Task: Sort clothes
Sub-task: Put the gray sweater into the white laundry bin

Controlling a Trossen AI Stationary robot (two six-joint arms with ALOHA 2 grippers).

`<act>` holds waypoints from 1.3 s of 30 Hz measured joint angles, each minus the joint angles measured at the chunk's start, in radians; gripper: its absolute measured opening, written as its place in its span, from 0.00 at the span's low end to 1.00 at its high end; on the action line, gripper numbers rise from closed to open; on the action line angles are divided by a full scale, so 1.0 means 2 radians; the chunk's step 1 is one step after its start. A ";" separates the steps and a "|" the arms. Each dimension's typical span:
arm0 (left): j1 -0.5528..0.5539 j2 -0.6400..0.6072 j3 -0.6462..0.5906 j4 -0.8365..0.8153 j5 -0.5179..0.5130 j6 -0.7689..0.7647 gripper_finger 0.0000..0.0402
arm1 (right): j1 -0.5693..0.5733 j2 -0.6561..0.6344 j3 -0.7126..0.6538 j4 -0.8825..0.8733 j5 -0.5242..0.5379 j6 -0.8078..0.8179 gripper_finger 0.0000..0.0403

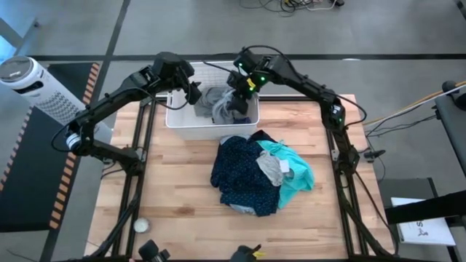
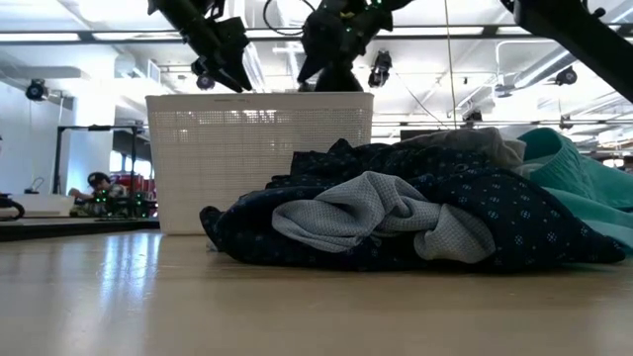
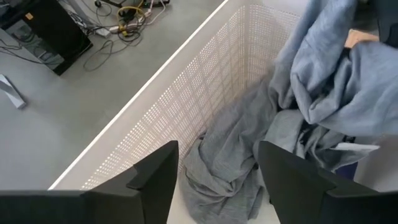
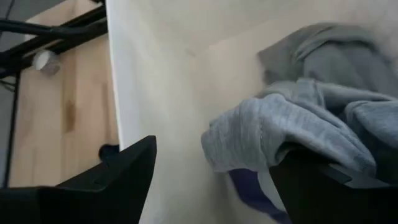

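Clothes heap [image 1: 258, 173] lies nearest, on the wooden desk [image 1: 175, 196] in front of the basket: a navy garment with small dots [image 1: 239, 171] spreads over the heap's left and middle, a small grey piece [image 1: 271, 169] sits on top of it, and a teal garment [image 1: 295, 173] lies along the right side, touching both. From desk height the navy fabric [image 2: 514, 222] wraps around a grey mesh piece [image 2: 381, 213], with the teal cloth [image 2: 569, 168] behind at the right. White plastic basket [image 1: 182, 120] stands just behind the heap, at the far edge of the desk. Inside it a grey garment [image 1: 218, 105] is bunched up; the left wrist view shows grey fabric [image 3: 249, 143] pooled on the basket floor and draped higher at one side, against the perforated wall [image 3: 180, 112]. Left claw [image 1: 191, 93] hovers over the basket's left part, fingers spread apart, nothing between them. Right claw [image 1: 239, 93] hovers over the basket's right part, directly above the grey bundle, fingers also spread wide; grey cloth [image 4: 292, 124] lies close below them but is not pinched. A bit of dark blue cloth [image 4: 249, 190] shows under the grey folds. Both arms reach in from the desk's left and right sides.
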 joint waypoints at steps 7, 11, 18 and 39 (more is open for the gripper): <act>0.000 0.000 0.000 0.000 0.000 -0.007 0.56 | 0.012 0.001 0.000 0.029 -0.004 -0.051 0.67; 0.000 0.000 0.000 0.000 0.000 -0.007 0.57 | 0.027 0.002 0.000 0.054 -0.007 -0.081 0.65; -0.001 0.000 0.000 0.000 0.000 -0.010 0.56 | 0.035 0.015 -0.001 0.035 -0.039 -0.092 0.63; -0.001 0.000 -0.001 -0.008 0.001 -0.014 0.53 | 0.027 0.012 0.000 -0.021 -0.102 0.080 0.66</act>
